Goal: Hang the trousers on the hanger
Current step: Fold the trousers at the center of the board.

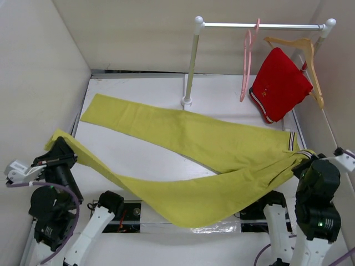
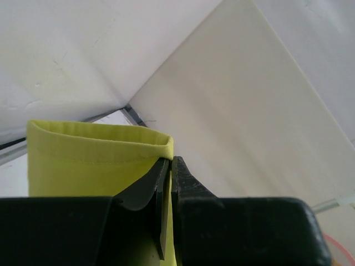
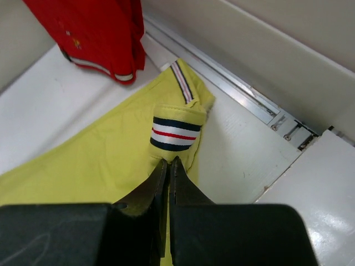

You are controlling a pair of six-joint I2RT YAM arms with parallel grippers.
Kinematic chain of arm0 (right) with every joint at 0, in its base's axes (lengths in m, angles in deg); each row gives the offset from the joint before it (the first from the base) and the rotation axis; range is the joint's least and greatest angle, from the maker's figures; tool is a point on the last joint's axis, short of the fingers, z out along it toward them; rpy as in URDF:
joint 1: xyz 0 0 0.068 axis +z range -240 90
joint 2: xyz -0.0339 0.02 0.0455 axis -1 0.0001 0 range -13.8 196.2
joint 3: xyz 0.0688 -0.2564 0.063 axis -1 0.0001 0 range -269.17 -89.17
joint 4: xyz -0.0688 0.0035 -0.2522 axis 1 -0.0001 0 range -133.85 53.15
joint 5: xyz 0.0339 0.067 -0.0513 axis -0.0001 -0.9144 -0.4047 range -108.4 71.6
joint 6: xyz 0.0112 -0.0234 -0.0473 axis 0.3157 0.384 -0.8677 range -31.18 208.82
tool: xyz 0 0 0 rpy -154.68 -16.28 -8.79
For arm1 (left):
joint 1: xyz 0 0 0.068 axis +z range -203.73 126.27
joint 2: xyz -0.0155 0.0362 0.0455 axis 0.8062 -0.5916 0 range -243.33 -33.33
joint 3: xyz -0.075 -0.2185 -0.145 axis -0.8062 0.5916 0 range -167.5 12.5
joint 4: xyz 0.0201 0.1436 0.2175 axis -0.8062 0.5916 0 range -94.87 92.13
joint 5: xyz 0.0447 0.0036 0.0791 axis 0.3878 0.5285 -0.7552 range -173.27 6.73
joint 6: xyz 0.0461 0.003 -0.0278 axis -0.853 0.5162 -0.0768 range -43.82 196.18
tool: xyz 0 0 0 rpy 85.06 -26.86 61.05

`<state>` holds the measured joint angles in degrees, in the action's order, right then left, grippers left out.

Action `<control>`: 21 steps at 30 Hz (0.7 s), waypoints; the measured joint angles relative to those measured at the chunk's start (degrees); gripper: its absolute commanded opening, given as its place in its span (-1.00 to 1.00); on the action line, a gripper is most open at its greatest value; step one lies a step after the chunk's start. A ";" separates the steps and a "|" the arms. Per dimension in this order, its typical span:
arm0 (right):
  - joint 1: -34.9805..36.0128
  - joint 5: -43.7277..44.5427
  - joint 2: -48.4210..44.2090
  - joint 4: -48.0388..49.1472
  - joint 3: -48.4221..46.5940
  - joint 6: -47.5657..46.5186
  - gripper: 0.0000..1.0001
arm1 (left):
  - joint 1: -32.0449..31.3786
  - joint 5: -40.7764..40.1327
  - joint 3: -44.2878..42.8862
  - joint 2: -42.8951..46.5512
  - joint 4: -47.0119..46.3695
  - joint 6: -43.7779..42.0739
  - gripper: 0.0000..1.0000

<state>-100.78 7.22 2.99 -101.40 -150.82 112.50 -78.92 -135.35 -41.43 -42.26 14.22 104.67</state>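
The white tabletop (image 1: pixel 133 149) carries the clothes rail's post base (image 1: pixel 187 101) near its back edge. Just in front of that base, one leg of the yellow-green trousers (image 1: pixel 211 138) lies flat, stretching from its left across to its right.

Left gripper (image 2: pixel 169 160): jaws closed, only a hairline gap between the two black fingers, tips pointing up-frame. Pinched between them is a hemmed edge of the trousers (image 2: pixel 94 160), yellow-green with a stitch line running parallel to the edge. The cloth spreads to the left of the jaws, and its rolled fold sits just above the fingertips. A thin strip of cloth continues down between the fingers. Beyond the jaws, two pale wall panels (image 2: pixel 249 100) meet at a corner. A dark metal strip (image 2: pixel 133 113) lies above and left of the tips. A sliver of white table (image 2: pixel 11 172) shows at far left.
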 measured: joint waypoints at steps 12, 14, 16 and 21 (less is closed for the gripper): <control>1.88 -0.35 18.03 11.21 8.52 -2.69 -1.00 | 11.06 0.57 -4.35 -48.22 -0.22 7.37 -1.00; 1.77 -0.46 19.37 13.16 9.55 -3.02 -1.00 | 16.13 1.01 -3.87 -50.05 0.46 7.52 -1.00; 1.40 -0.59 21.27 14.71 9.92 -3.26 -1.00 | 20.41 1.46 -4.15 -50.14 0.55 7.93 -1.00; -1.07 -0.37 27.87 19.17 9.92 -3.96 -1.00 | 31.23 5.79 -12.50 -58.10 4.33 11.65 -1.00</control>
<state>-101.85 6.85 30.86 -82.23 -140.89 108.54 -47.68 -129.55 -53.93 -100.35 18.55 116.32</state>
